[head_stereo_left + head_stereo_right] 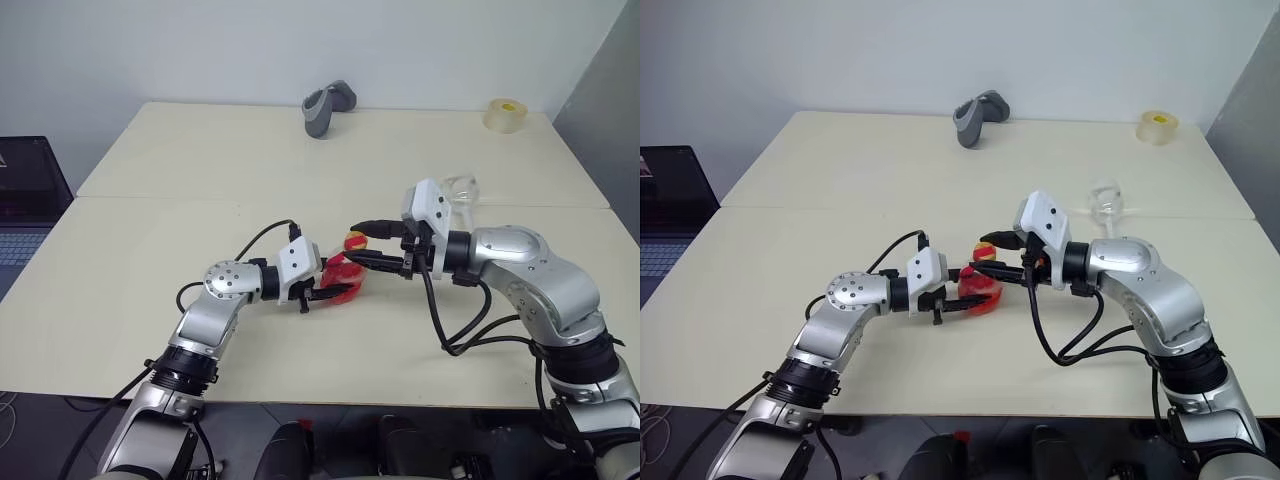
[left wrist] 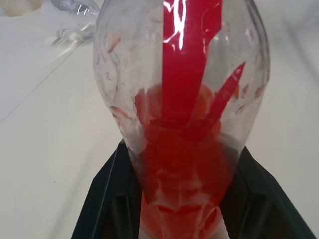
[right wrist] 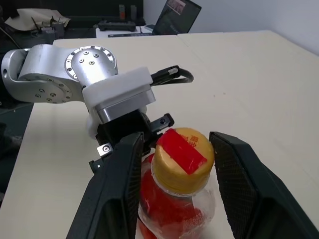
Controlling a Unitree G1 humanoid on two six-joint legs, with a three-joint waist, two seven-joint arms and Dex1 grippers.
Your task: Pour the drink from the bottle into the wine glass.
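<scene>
The bottle (image 1: 343,277) is a small clear plastic one, held a little above the table with its yellowish-tan cap (image 3: 182,158) on. A red label covers its lower part. My left gripper (image 1: 332,291) reaches in from the left and is shut on the bottle's body. My right gripper (image 3: 177,138) comes in from the right at cap height. It is open, with one finger on each side of the cap and a small gap to it. The wine glass (image 1: 461,190) stands empty on the table behind my right wrist.
A grey curved object (image 1: 328,106) lies at the table's far edge, and a roll of clear tape (image 1: 507,114) sits at the far right corner. A laptop (image 1: 28,205) is off the table to the left. A seam (image 1: 180,199) crosses the cream table.
</scene>
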